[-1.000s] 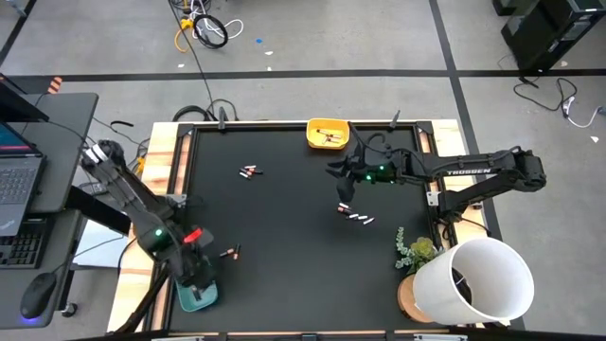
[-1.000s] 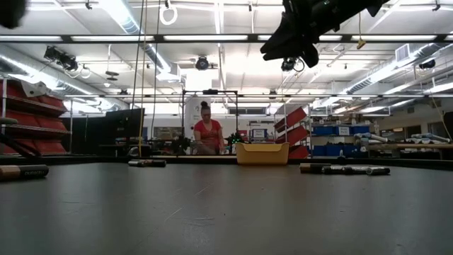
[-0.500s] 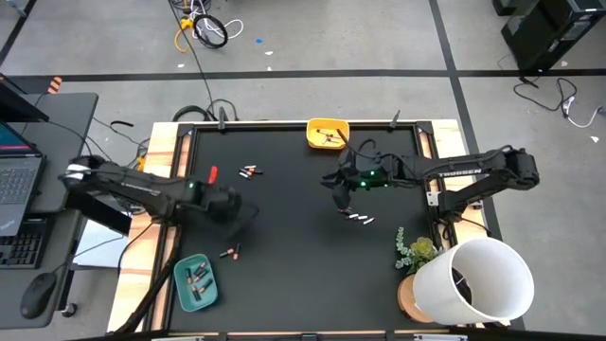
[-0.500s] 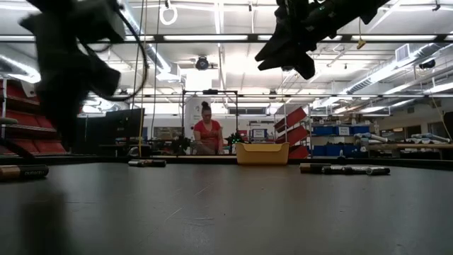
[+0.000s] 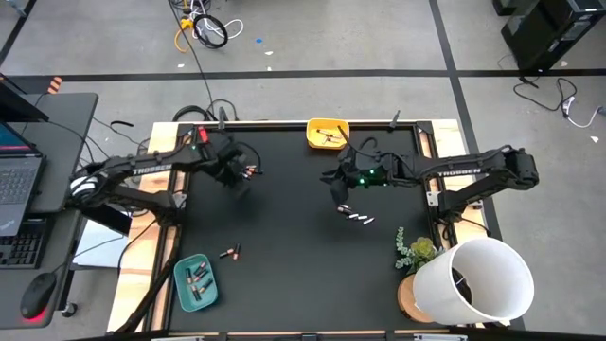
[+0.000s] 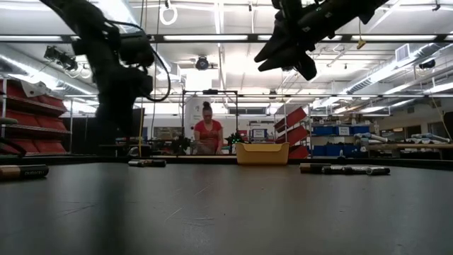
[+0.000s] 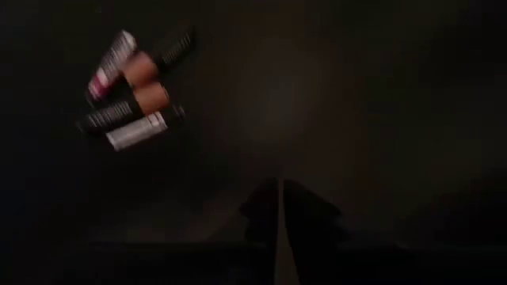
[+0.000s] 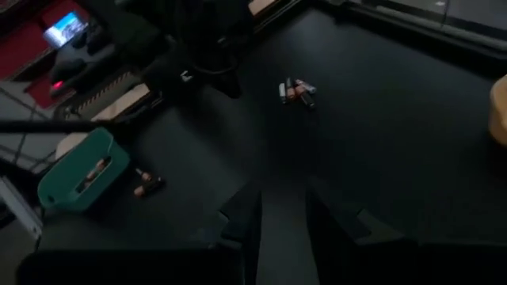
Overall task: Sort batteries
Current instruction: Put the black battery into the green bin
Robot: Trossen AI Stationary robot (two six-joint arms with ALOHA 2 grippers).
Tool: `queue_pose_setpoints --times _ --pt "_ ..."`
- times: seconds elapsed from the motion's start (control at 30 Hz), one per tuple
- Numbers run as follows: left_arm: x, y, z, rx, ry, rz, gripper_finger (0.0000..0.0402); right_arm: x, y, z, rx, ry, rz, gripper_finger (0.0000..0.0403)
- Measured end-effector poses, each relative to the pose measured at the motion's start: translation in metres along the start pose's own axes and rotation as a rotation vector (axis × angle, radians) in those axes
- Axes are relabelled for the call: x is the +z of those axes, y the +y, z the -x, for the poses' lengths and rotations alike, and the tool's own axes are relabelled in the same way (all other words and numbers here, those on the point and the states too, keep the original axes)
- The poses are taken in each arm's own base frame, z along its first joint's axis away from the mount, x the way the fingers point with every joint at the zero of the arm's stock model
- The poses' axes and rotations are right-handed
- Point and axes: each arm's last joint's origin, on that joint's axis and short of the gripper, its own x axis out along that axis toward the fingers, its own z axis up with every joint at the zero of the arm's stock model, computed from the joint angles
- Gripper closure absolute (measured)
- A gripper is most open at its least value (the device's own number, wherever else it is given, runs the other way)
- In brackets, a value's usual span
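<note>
Left gripper: your left gripper point(image 5: 239, 182) hangs over the black table mat point(image 5: 294, 246), near its far-left part, just beside a small cluster of batteries. In the left wrist view its two dark fingers point(image 7: 305, 214) are pressed together with nothing between them.
Right gripper: your right gripper point(image 5: 337, 188) hovers above the right half of the mat. In the right wrist view its fingers point(image 8: 242, 214) stand apart with bare mat showing in the gap; you hold nothing there.
Far-left batteries: a tight cluster of small cylinders point(image 5: 251, 171), copper-and-black ones and silvery ones with a pink end, lies on the mat; you see them up close in the left wrist view point(image 7: 131, 91).
Right-side batteries: a short row of silvery-white cylinders point(image 5: 357, 217) lies on the mat just nearer than the right gripper.
Near-left batteries: a loose pair of copper-and-black cylinders point(image 5: 228, 252) lies close to the teal tray.
Teal tray: the rounded teal plastic tray point(image 5: 180, 282) sits at the near-left corner, with a few batteries inside.
Yellow bin: the small yellow plastic bin point(image 5: 314, 134) sits at the far edge, with batteries in it.
Background: a person in a red top point(image 6: 207, 133) sits in the room beyond the table.
</note>
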Motion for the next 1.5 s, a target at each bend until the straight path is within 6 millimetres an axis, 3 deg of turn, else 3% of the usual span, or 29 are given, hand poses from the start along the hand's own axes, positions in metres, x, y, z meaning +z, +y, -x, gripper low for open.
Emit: queue_pose_setpoints --times 0.17,0.4,0.5,0.67,1.03,1.5 --pt "0.034 0.007 -0.003 0.056 -0.018 -0.108 0.0371 0.023 0.004 0.008 -0.021 -0.019 0.020 0.0316" --pt "0.069 0.019 -0.027 0.063 0.068 -0.165 0.0370 0.056 0.001 0.026 -0.111 0.027 0.079 0.0316" --pt "0.077 0.021 -0.034 0.091 0.120 -0.199 0.0365 0.062 -0.002 0.034 -0.136 0.042 0.090 0.0316" --pt "0.088 0.022 -0.029 0.143 0.113 -0.269 0.0328 0.062 -0.005 0.044 -0.176 0.051 0.094 0.0316" --pt "0.091 0.022 -0.031 0.115 0.122 -0.543 0.0251 0.063 -0.005 0.043 -0.187 0.038 0.120 0.0316" --pt "0.089 0.032 -0.071 0.107 0.234 -0.568 0.0250 0.061 -0.006 0.043 -0.193 0.055 0.121 0.0316"
